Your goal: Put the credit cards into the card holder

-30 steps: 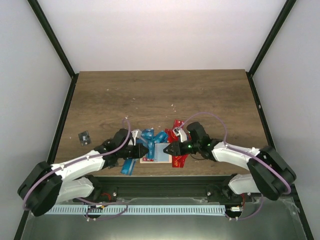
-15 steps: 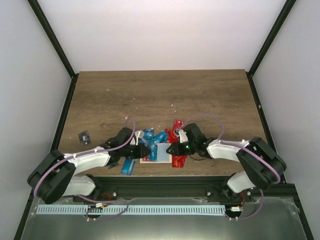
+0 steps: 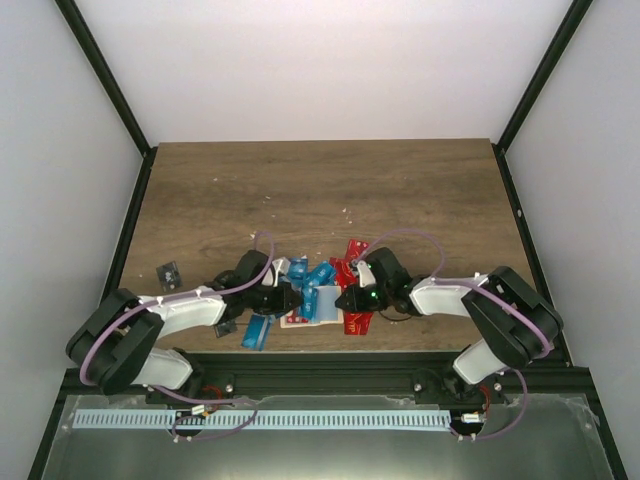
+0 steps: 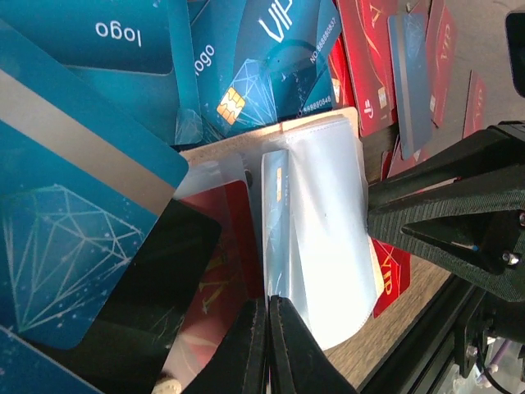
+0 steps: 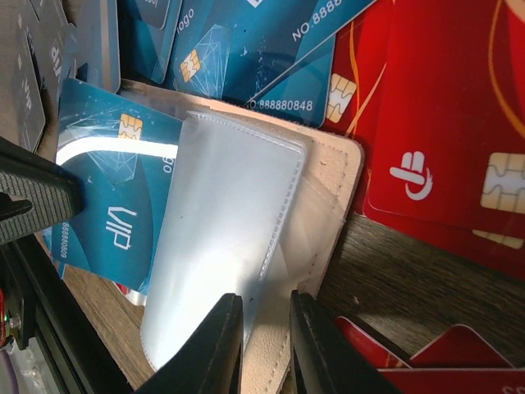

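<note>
The beige card holder [image 3: 312, 307] lies near the table's front edge amid the pile of blue and red credit cards [image 3: 320, 272]. My left gripper [image 3: 291, 299] is shut on a blue card seen edge-on [image 4: 275, 213], whose far end sits inside the holder's clear sleeve [image 4: 328, 222]. The right wrist view shows this blue VIP card [image 5: 107, 197] sliding under the sleeve [image 5: 221, 238]. My right gripper [image 3: 345, 300] has the sleeve and the beige edge [image 5: 328, 189] between part-open jaws. My left gripper's tips [image 4: 268, 300] and my right gripper's tips [image 5: 264, 300] face each other across the holder.
One black card [image 3: 169, 272] lies alone at the left. A blue card [image 3: 257, 333] and a red card [image 3: 356, 322] lie at the table's front edge. More red cards [image 5: 443, 123] lie right of the holder, and a black card [image 4: 156, 279] lies on its left.
Both arms have drawn their elbows inward; the left gripper has stayed at the holder's left side. The right gripper has stayed at the holder's right edge.
</note>
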`<state>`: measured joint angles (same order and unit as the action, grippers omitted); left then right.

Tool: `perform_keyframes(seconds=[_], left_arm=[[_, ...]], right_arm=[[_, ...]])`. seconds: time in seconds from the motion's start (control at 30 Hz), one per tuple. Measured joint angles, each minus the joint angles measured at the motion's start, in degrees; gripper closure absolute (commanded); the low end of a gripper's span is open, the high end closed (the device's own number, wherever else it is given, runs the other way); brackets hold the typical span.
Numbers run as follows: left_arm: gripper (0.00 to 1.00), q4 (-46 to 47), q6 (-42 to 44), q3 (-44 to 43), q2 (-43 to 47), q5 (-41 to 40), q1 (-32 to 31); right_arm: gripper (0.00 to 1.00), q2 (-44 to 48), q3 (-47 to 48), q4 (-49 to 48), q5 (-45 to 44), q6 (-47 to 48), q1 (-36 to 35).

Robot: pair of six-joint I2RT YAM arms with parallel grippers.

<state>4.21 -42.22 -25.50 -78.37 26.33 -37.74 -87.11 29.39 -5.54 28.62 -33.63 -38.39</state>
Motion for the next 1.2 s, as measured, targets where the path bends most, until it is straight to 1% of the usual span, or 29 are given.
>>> perform_keyframes(seconds=[0.2,0.43,0.7,0.73,1.0,1.2], left_arm=[[0.96,-0.15,0.02,-1.11,-1.66,0.94,0.55],[0.96,-0.96,-0.02,-1.18,-0.66,1.77,0.59],[0.96,0.13,-0.92,-1.51,-2.80,3.74,0.59],[0.96,0.31,-1.03,-1.55,-2.97,3.85,0.59],[0.96,0.37,-1.33,-2.19,-3.26,4.52,0.59],[0.96,-1.03,-1.29,-3.37,-3.82,5.14,0.59]], right_arm=[[0.82,0.35,-0.94,-1.20,-0.44,0.20,0.00],[0.82,2.34,-2.03,-0.42,-3.26,1.11,-0.15],[0.82,3.23,-3.63,-1.90,-3.02,1.77,-0.17],[0.84,3.23,-3.80,-2.27,-2.95,1.79,-0.17],[0.91,3.32,-4.87,-3.91,-3.41,2.34,-0.15],[0.93,4.81,-6.60,-4.61,-4.07,2.64,-1.49]])
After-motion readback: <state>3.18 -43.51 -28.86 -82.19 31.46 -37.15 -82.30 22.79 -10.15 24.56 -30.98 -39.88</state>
